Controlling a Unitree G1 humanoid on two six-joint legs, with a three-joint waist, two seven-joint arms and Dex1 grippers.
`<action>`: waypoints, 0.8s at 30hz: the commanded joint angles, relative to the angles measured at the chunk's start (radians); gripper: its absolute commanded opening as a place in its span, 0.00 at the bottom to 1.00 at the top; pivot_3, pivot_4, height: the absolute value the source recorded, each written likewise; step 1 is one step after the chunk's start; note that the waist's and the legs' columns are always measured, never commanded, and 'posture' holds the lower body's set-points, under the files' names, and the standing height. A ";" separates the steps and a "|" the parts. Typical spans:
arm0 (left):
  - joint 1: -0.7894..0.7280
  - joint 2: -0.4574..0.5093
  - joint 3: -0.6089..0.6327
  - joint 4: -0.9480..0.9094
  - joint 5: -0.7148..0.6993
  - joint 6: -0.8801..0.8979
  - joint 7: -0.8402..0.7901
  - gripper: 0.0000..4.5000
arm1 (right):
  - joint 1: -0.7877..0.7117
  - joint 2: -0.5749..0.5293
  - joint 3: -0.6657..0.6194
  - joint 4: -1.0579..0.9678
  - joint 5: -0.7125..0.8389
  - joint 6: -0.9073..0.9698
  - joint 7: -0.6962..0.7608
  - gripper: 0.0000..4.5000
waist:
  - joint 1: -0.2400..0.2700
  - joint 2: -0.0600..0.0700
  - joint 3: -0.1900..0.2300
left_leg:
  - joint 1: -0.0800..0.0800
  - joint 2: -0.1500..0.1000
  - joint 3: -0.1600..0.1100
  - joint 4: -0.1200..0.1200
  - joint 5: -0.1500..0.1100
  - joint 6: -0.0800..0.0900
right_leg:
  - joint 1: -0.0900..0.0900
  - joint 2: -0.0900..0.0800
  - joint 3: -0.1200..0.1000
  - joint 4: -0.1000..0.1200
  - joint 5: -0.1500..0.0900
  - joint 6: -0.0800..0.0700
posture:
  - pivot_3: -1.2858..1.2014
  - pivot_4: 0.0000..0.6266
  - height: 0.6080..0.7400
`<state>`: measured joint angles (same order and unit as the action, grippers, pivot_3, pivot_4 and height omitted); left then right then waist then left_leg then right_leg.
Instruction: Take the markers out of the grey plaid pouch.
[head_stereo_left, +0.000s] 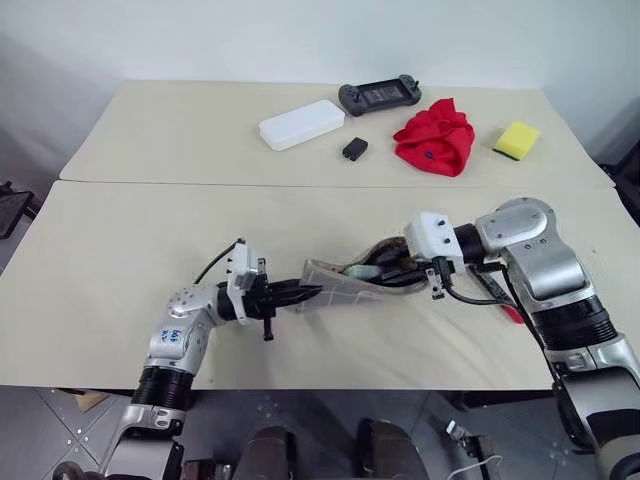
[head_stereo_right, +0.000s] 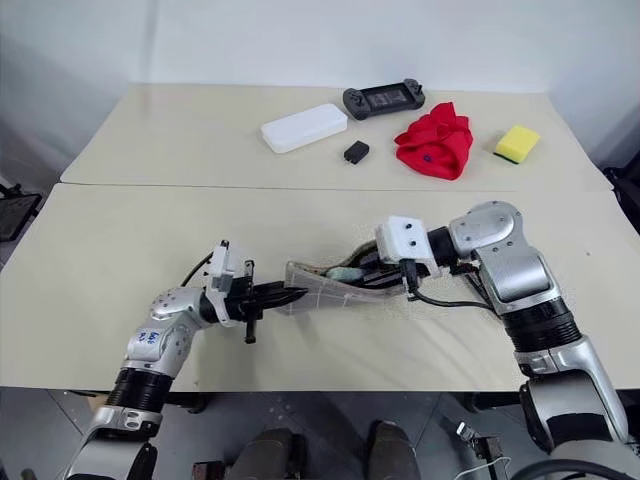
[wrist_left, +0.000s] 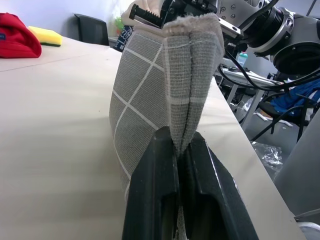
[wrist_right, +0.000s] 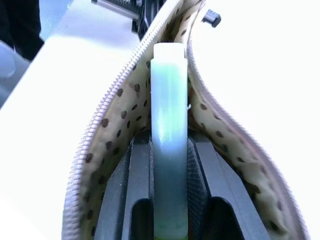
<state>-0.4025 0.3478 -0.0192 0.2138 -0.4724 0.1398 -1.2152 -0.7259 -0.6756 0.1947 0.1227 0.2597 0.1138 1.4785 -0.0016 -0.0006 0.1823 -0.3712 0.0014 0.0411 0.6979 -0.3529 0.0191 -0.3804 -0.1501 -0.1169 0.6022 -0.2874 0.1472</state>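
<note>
L gripper (head_stereo_left: 300, 295) is clamped tight on one end of the pouch (head_stereo_left: 345, 283); in the L wrist view its fingers (wrist_left: 160, 190) pinch the folded grey grid fabric w/ no gap between them. The pouch hangs stretched between the two grippers, above the near surface (head_stereo_left: 120, 290), its open end toward the R arm.

R gripper (wrist_right: 170, 200) sits inside the pouch mouth, narrow, closed on the green marker (wrist_right: 169, 145). R wrist view: marker runs straight up between the pads, its pale end still within the opening, w/ dotted tan lining (wrist_right: 115, 130) and zipper teeth (wrist_right: 107, 107) spreading on both sides. From the head views a bit of green shows in the mouth (head_stereo_left: 358, 270) just beside the R gripper's white housing.

A bit of red (head_stereo_left: 512, 313) shows on the surface under the R forearm; can't tell what it is.

On the far surface, well apart from the pouch: white case (head_stereo_left: 301, 124), small black item (head_stereo_left: 354, 149) beside it, black handheld controller (head_stereo_left: 379, 95) behind, red cloth (head_stereo_left: 436, 137) to the R of those, yellow sponge (head_stereo_left: 516, 140) furthest R.
</note>
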 joint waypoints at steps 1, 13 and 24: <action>0.019 0.014 0.007 -0.015 -0.003 -0.002 -0.003 0.00 | 0.013 -0.010 -0.063 0.008 0.069 -0.002 0.024 0.10 | 0.000 0.000 0.000 | 0.000 0.000 0.000 0.000 0.000 0.000 | 0.000 0.000 0.000 0.000 0.000 0.000 | 0.52 0.24 1.00; 0.043 0.048 0.009 -0.076 -0.038 0.062 -0.019 0.00 | 0.001 -0.027 -0.311 -0.303 0.601 0.596 -0.243 0.10 | 0.005 0.004 0.003 | 0.000 0.008 -0.001 0.000 -0.001 -0.001 | 0.000 0.001 0.000 0.000 0.000 -0.001 | 0.52 0.24 1.00; 0.063 0.076 0.012 -0.109 -0.067 0.113 -0.055 0.00 | 0.100 -0.343 -0.353 -0.098 0.538 0.886 -0.334 0.10 | 0.023 0.005 0.003 | -0.001 0.007 0.001 -0.002 -0.004 0.001 | 0.001 0.001 -0.001 -0.007 0.000 -0.001 | 0.52 0.24 1.00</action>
<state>-0.3483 0.4156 -0.0137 0.1278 -0.5234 0.2459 -1.2650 -0.6407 -0.9859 -0.1550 0.0140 0.8348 1.0189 1.1362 0.0210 0.0045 0.1853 -0.3724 0.0074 0.0427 0.6960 -0.3571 0.0207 -0.3798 -0.1492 -0.1180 0.5949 -0.2871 0.1464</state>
